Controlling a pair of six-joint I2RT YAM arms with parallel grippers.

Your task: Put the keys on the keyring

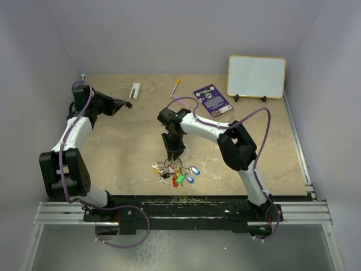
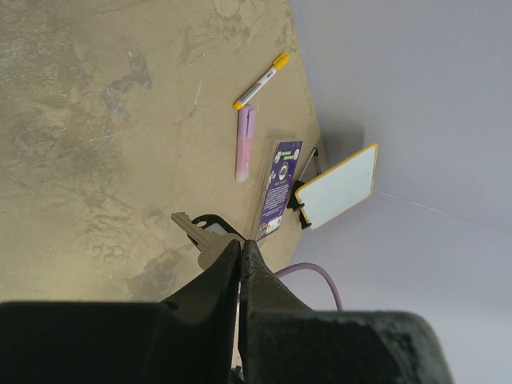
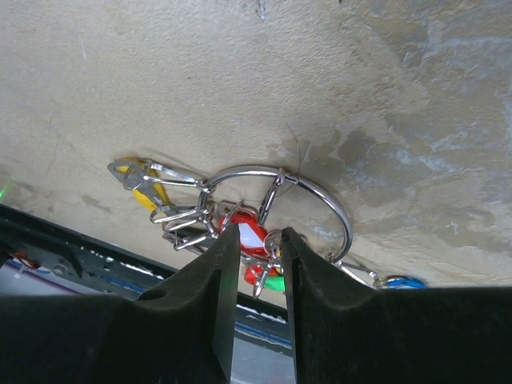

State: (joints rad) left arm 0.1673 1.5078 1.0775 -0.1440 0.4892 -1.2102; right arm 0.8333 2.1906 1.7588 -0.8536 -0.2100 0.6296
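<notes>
Black right claw (image 3: pixel 258 234) pointing down at the table (image 1: pixel 124 147), fingers a narrow gap apart over the red-tagged key (image 3: pixel 246 224); touching it or not, impossible to tell. Just beyond, the keyring (image 3: pixel 248 169) lying flat among the keys (image 1: pixel 175 172), clustered near the table's front edge. At far left, left claw (image 2: pixel 241 244) raised, fingers together, pinching a black-tagged key (image 2: pixel 204 240). Farther back, a pen (image 1: pixel 176 88), purple card (image 1: pixel 212 100) and whiteboard (image 1: pixel 256 77).

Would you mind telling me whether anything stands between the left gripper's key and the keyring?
Only bare table lies between the key and the keyring, but the right gripper hovers directly over it.
</notes>
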